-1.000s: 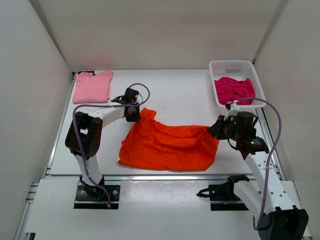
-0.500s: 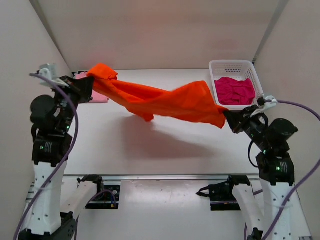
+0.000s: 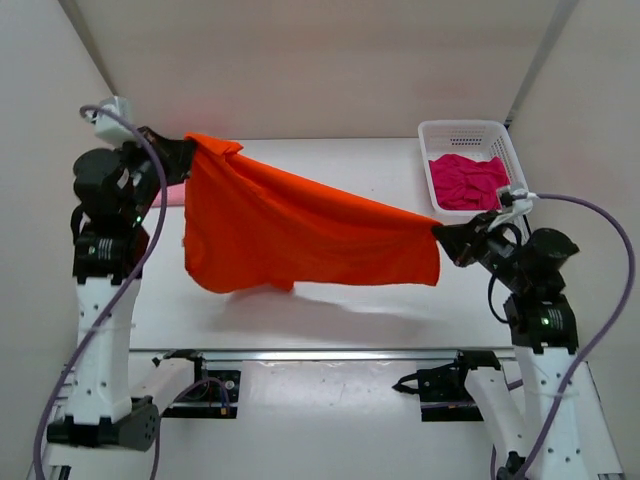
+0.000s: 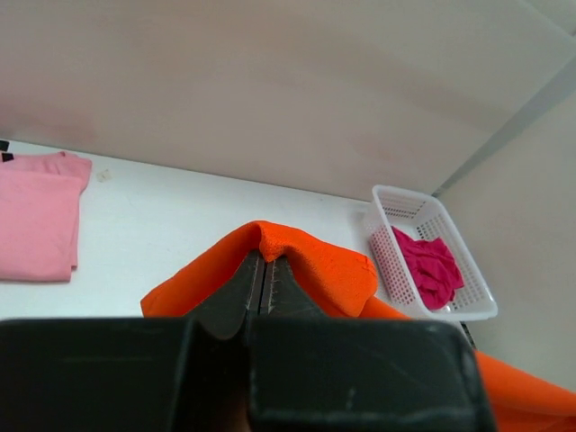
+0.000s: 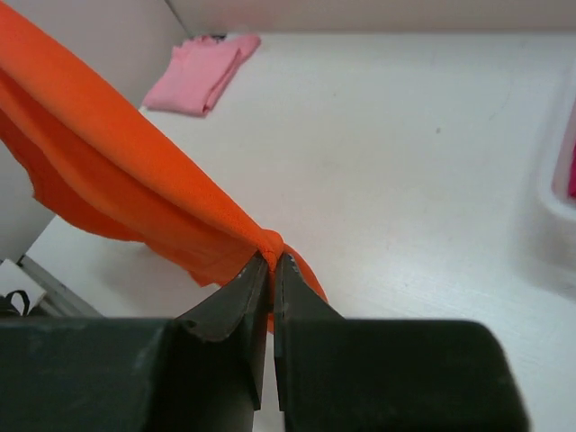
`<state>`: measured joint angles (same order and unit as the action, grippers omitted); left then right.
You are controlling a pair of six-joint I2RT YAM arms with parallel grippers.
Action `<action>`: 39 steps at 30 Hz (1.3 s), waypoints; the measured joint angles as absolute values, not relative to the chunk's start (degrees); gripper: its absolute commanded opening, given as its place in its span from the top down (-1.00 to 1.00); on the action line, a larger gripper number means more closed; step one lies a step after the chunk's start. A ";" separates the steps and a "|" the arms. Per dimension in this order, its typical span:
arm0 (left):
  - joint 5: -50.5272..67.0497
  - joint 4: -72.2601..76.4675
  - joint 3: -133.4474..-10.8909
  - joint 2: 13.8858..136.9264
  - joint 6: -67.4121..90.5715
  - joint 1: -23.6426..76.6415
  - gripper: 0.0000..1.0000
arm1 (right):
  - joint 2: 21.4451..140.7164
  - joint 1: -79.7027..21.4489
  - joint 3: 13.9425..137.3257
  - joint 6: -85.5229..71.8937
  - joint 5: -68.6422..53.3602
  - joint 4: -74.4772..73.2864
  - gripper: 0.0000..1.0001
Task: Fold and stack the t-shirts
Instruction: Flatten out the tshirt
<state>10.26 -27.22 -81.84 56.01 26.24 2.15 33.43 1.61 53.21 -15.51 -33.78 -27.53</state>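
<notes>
Hanging above the table (image 3: 350, 170), orange t-shirt (image 3: 300, 235) stretched between left gripper (image 3: 190, 152) and right gripper (image 3: 438, 233), each clamped on its fabric; pink t-shirt (image 4: 36, 225) at far-left corner.

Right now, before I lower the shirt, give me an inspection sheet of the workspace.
Surface: white table, flat.
Job's things: orange shirt stretched in the air between both grippers; pink shirt folded flat at the far left; magenta shirt bunched in the basket at the far right.
Clutter: nothing seen.
Grippers: left gripper shut on one edge of the orange shirt, held high; right gripper shut on the opposite edge, lower.
Cables: a purple cable loops beside each arm.
Surroundings: white walls on three sides.
</notes>
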 measured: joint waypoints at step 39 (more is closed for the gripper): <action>-0.95 -30.74 -67.83 79.48 20.93 7.88 -0.53 | 68.51 -13.45 45.15 -16.56 -11.64 -19.40 0.04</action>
<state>-0.95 -30.74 -67.83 79.48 20.93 7.88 68.51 -13.45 45.15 -16.56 -11.64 -19.40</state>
